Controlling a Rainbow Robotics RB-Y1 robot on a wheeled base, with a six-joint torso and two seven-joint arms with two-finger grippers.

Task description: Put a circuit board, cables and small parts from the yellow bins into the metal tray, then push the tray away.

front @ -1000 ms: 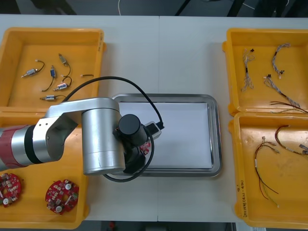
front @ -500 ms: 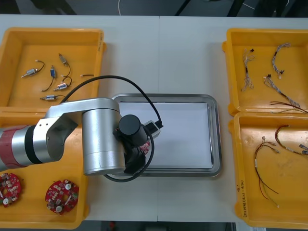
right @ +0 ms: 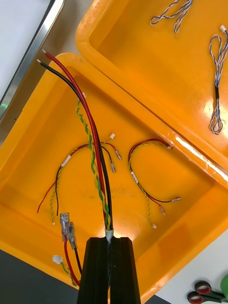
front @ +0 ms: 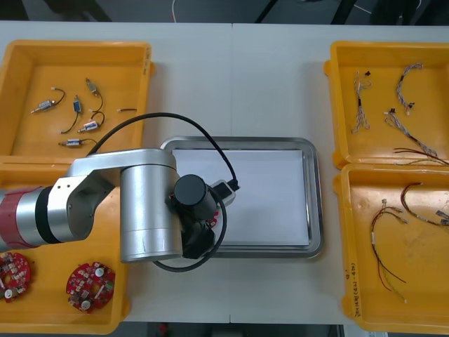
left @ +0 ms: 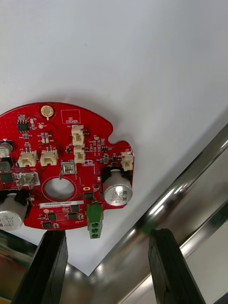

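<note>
Two left bins are sitting at the table's (front: 231,77) left side. The far left bin (front: 77,46) is holding small metal parts (front: 77,116), and the near left bin (front: 52,298) is holding two spare boards (front: 90,284). Just beside them, the left arm (front: 144,203) is reaching over the near left corner of the tray (front: 316,196).

In the left wrist view the left gripper (left: 108,232) is hanging released, its fingers (left: 45,266) standing wide apart and clasping nothing. Beyond the fingertips, the board (left: 57,137) is lying flat on the tray's white inside, parts facing up, close to the shiny rim and nearer one finger than the other. Whether either finger is touching the board's edge cannot be told.

Past the tray, two right bins are sitting at the table's right side. The far right bin (front: 393,48) is holding twisted blue and white cables (front: 403,84). The near right bin (front: 421,274) is holding loose red and yellow cables (front: 386,246).

In the right wrist view the right gripper (right: 110,240) is hovering over the near right bin. Its fingers are pressing nearly together, clenched on a cable (right: 100,190) of red, black and twisted yellow-green wires. That cable is running out from the fingertips across the bin, and its bare ends are lying over the bin's rim on the tray side.
</note>
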